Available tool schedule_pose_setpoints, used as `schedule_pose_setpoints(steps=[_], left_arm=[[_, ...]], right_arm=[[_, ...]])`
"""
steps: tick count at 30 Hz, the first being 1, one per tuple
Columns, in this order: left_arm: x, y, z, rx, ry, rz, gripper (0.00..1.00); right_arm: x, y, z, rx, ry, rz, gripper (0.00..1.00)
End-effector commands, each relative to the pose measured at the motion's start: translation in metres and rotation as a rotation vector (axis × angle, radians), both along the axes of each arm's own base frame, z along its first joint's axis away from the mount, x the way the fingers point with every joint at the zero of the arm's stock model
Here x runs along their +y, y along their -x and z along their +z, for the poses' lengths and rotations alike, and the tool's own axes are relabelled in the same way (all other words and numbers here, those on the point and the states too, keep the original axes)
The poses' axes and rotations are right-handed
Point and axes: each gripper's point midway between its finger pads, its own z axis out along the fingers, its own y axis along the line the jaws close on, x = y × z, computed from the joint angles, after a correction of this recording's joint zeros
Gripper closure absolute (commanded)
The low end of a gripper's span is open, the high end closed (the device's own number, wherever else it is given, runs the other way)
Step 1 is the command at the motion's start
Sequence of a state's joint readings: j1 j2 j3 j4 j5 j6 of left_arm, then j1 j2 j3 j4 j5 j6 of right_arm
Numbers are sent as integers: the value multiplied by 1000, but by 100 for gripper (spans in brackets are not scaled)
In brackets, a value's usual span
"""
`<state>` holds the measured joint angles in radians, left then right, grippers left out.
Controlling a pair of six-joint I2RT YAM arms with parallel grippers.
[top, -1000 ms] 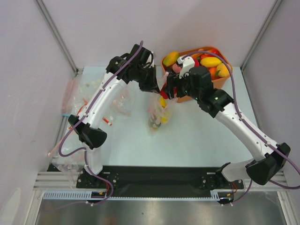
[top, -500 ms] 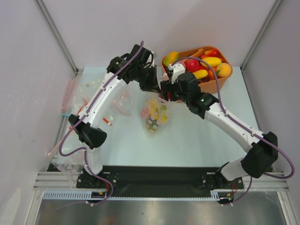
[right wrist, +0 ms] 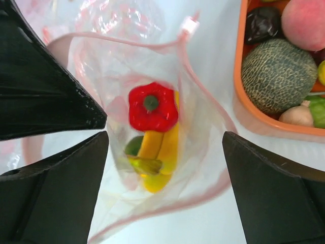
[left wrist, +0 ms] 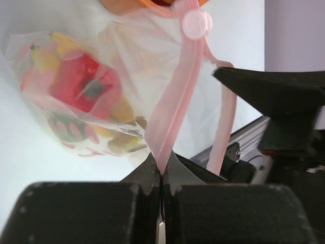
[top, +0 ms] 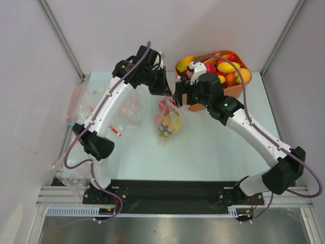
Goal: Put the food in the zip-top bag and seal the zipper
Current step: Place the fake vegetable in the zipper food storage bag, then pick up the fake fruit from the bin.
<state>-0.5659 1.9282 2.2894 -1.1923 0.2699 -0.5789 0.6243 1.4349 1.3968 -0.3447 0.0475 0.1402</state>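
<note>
Seen from above, two robot arms meet over a pale table (top: 213,152), next to an orange tub (right wrist: 238,76) of toy fruit at the back. Between them the zip-top bag (top: 167,122) hangs, its mouth up and partly open.

The left tool (left wrist: 161,174) is pressed together, pinching the pale pink zipper (left wrist: 175,96) near one end. The right tool (right wrist: 163,140) hovers over the open mouth with its fingers (right wrist: 274,188) spread wide and nothing between them. The food (right wrist: 151,105) already inside is a red pepper on top of yellow pieces and something green.

Risks, as I judge them: the bag hangs from one thin pinch, so the strip could slip out and the mouth collapse. The spread right fingers are close to the film and could snag it or drag the bag sideways. The pepper sits high, and food near the rim could keep the zipper from pressing shut.

From above, both tools overlap the bag's mouth and hide it. I cannot tell whether the bag's bottom rests on the table or hangs clear of it. The green piece is too blurred by the plastic to identify. Other clear bags (top: 129,109) lie to the left, their contents too small to make out.
</note>
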Motion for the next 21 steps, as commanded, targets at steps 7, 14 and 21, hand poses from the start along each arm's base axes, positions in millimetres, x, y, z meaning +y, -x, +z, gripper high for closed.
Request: schedule_pose_setpoints(steps=[7,14,21], left_arm=[[4,-9,40,-105,101,1,100],[10,-14,42,-139,90,-14,100],[40,-23,52,-220,-23,34,100]], right_arm=[[-37,7,53,35,-42,-114,8],[-86,-33,62,68,-139,-270,14],[-119,-92,37,140,-133,-397,12]])
